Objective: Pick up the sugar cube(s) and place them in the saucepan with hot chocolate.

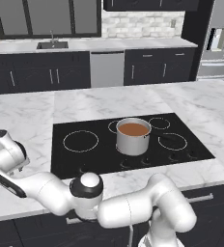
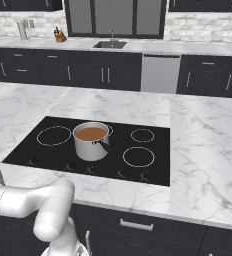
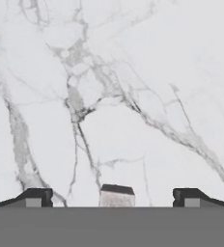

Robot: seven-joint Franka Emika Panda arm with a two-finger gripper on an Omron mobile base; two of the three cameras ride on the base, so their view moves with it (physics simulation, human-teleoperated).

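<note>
White marble counter [image 3: 133, 72] lies under my tool [image 3: 114, 198], jaws spread wide with a pale sugar cube [image 3: 117, 195] between them. It looks tiny, light, crumbly; I'd pinch its flat sides gently. The saucepan [image 1: 133, 136] sits well apart on the cooktop [image 1: 85, 154].

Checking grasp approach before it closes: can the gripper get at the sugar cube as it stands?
Probably yes. In the hand view the gripper is open, its fingertips on either side of the pale sugar cube on the marble counter, with nothing else between them.
</note>
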